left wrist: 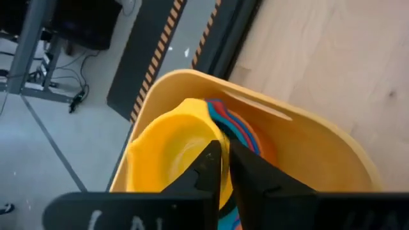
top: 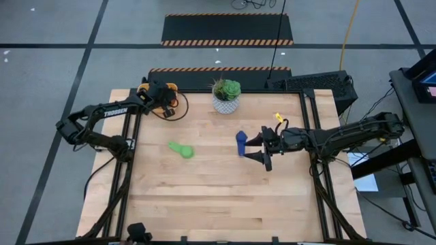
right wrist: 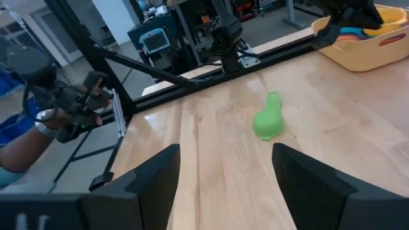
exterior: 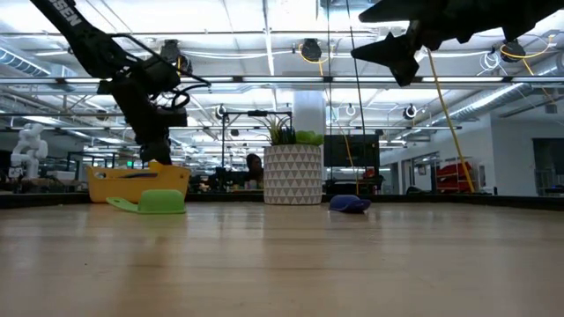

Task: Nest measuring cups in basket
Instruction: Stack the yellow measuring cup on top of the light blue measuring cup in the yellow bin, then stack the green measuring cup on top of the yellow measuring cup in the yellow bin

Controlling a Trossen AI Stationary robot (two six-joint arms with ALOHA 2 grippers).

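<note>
Left gripper hanging over the basket, jaws nearly together around the yellow cup rim, right gripper hovering jaws spread above the desk beside the dark blue cup, green cup lying apart.

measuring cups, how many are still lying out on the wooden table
2: a green plastic measuring cup left of centre, and a dark blue plastic measuring cup by the right gripper. Others sit stacked in the yellow plastic basket.
</note>
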